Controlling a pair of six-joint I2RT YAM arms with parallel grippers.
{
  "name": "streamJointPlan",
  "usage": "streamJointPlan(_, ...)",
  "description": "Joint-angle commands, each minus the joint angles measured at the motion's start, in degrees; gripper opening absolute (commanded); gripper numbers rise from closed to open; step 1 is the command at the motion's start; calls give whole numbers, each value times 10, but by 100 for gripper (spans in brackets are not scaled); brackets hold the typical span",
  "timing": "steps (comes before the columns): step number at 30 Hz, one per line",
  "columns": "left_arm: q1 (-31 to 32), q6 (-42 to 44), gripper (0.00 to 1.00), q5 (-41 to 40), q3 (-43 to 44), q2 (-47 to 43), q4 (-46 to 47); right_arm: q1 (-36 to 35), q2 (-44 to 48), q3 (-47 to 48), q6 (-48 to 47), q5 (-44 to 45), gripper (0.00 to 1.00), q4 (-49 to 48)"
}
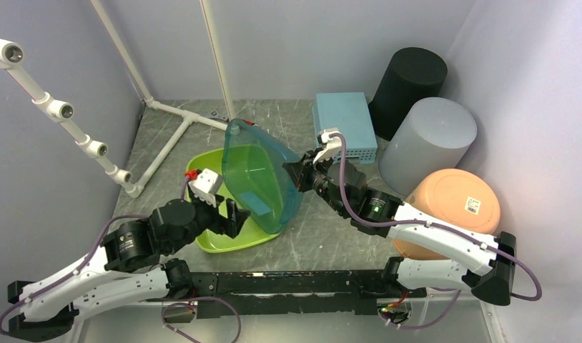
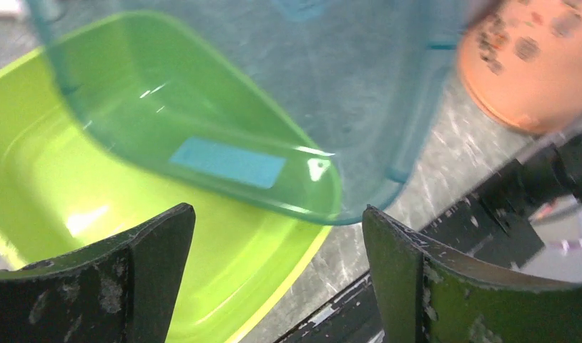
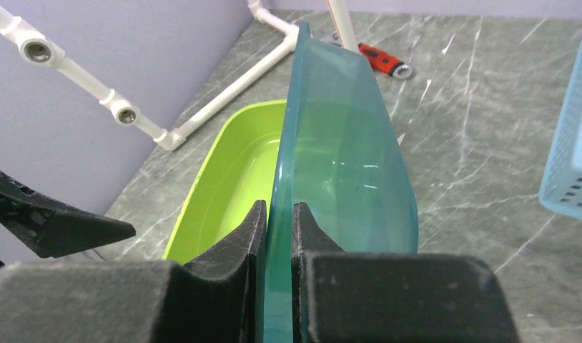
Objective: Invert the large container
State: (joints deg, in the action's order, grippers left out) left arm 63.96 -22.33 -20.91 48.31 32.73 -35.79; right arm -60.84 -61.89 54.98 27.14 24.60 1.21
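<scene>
Teal bin (image 1: 258, 175) stands tipped on edge mid-counter (image 1: 331, 236), over the green tub (image 1: 224, 241). Right fingers (image 3: 254, 227) are clamped on its thin rim. Left fingers (image 2: 163, 239) are spread wide just near of it, holding nothing. Judged light, stiff and slick; the rim is the best hold.

Teal container (image 1: 256, 175) is blocking mid-table, white pipe frame (image 1: 164, 151) and grey bin (image 1: 427, 146) are flanking it; front-centre tabletop (image 1: 324, 239) is lying open.

Blurred orange bowl (image 2: 528, 68), perhaps labelled
</scene>
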Motion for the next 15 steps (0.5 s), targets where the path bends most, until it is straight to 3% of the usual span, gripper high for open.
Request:
streamJointPlan(1,2,-123,92,-177,27,10,-112,-8,25,69,-93,49,0,-21)
streamJointPlan(5,2,-234,93,-267,34,28,-206,-12,20,103,-148,72,0,-7)
streamJointPlan(10,2,-325,94,-321,45,41,-287,-29,3,154,-218,124,0,22)
streamJointPlan(15,2,-314,94,-317,32,53,-270,-49,1,178,-291,183,0,10)
